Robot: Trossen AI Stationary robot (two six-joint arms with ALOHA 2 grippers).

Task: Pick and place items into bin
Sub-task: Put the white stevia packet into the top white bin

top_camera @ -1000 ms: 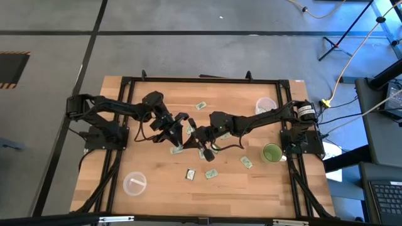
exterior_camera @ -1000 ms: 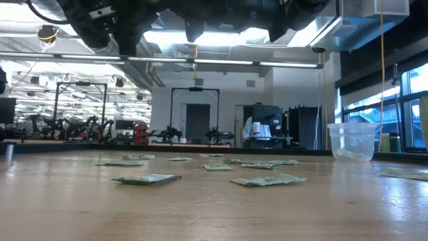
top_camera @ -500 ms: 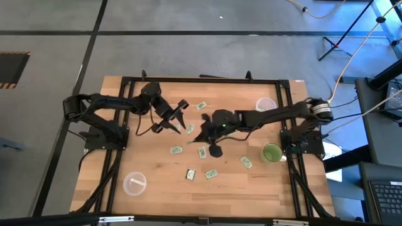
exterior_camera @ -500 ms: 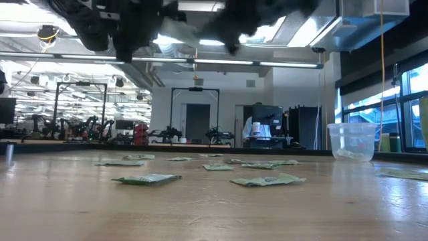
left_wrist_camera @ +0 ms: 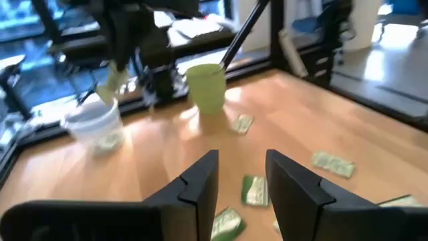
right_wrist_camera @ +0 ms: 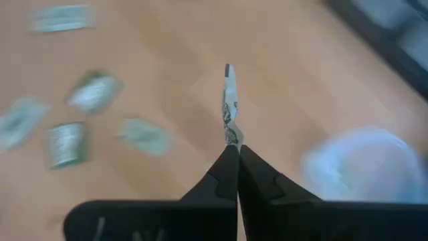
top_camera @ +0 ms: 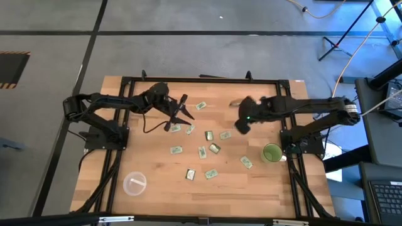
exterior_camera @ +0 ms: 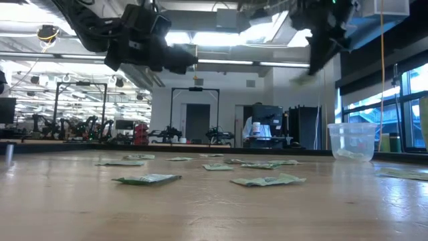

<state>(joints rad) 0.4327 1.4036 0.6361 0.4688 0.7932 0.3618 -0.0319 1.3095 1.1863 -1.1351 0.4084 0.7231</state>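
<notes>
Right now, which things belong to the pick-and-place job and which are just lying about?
Job: loose packets; packet pinched in right claw; clear cup.
Lying about: green cup; round clear container. Left claw waits open above the table.

the table (top_camera: 151,188) is pale wood with a visible grain, smooth with a soft sheen in the low view. the packets (top_camera: 210,174) look like thin crinkled foil or paper, slightly glossy. the clear cup (exterior_camera: 352,140) is translucent plastic; the green cup (left_wrist_camera: 205,86) looks matt plastic. both grippers' fingers (left_wrist_camera: 197,184) are matt dark plastic.
</notes>
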